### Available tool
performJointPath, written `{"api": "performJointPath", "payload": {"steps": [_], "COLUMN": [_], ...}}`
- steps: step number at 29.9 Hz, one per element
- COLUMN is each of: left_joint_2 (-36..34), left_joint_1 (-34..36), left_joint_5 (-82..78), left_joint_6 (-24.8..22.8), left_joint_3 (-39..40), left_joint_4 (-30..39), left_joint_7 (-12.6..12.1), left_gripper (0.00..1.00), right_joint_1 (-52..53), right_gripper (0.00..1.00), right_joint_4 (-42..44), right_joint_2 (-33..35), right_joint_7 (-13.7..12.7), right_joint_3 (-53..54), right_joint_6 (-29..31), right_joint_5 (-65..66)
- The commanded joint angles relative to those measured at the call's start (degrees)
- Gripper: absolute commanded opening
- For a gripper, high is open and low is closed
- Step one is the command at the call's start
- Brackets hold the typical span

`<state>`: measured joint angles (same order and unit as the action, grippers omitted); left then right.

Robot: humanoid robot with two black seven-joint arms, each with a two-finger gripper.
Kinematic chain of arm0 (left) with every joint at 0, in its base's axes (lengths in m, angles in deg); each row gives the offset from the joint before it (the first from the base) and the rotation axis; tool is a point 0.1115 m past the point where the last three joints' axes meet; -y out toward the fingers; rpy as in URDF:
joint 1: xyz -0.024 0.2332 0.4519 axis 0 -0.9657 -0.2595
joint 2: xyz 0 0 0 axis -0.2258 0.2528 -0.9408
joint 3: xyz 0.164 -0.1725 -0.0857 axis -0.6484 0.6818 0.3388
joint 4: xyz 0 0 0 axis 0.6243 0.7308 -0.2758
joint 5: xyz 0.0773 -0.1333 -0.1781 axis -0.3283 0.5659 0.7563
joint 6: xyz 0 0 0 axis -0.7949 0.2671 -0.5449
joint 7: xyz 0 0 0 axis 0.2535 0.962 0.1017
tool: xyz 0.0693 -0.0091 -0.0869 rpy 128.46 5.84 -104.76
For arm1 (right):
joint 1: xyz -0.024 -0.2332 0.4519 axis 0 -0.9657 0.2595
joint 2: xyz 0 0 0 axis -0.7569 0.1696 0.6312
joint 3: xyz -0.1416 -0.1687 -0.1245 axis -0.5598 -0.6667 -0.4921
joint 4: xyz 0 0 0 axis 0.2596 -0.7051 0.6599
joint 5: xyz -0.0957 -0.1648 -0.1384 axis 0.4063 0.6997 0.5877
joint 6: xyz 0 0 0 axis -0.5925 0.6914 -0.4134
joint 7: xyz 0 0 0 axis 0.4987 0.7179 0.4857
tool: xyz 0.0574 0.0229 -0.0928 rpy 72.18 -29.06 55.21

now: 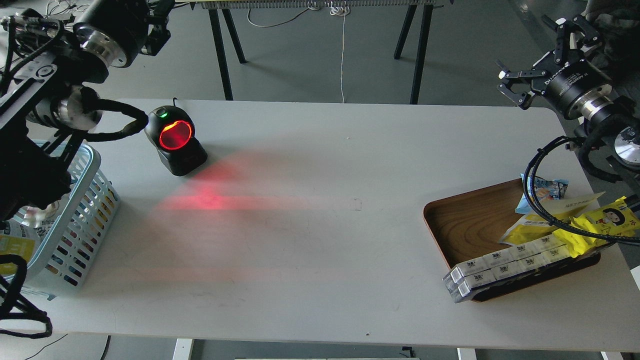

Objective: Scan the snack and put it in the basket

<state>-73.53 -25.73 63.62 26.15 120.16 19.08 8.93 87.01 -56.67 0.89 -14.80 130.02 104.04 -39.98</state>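
My right claw (pixel 511 87) hangs spread and empty above the tabletop's (pixel 320 165) far right corner; my left claw is in view at the top left. The snack (pixel 537 223) lies in the wooden tray (pixel 467 225) at right, partly under a cable, well apart from the basket (pixel 90 210) at the left edge, near the scanner (pixel 175 140).

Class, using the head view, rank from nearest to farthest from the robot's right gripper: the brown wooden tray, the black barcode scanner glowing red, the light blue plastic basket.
From the right gripper:
1. Brown wooden tray, right side, just below it.
2. Black barcode scanner, back left.
3. Light blue plastic basket, far left edge.
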Motion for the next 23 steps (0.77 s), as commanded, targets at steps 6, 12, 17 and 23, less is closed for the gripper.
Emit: {"api": "performJointPath", "payload": {"steps": [6,12,17,23], "left_joint_2": [5.64,7.67,7.67,7.67], "left_joint_1": [0.54,0.81,0.72,1.07], "left_joint_5": [14.89,22.27,23.07,22.63], "left_joint_6": [-11.69,-16.10,-16.62,-17.15], "left_joint_3": [0.08,0.08,0.08,-1.06], "left_joint_4": [-11.55,-16.14,-16.05,-15.97], "left_joint_7": [-2.01,-4.29,-3.33,0.45], "left_gripper": [0.99,0.99,1.00,1.00], "right_joint_1": [-6.03,-9.55,-9.55,-9.55], "right_gripper": [0.99,0.99,0.99,0.99], "right_joint_4": [-8.80,-11.27,-10.92,-10.83], "right_joint_2": [5.56,6.44,5.39,4.94], "right_joint_7": [0.08,0.61,0.61,0.61], "right_joint_3": [1.05,3.78,4.22,4.22], "right_joint_6": [-1.62,-1.62,-1.97,-1.97], "right_joint_5": [0.15,0.15,0.15,0.15]}}
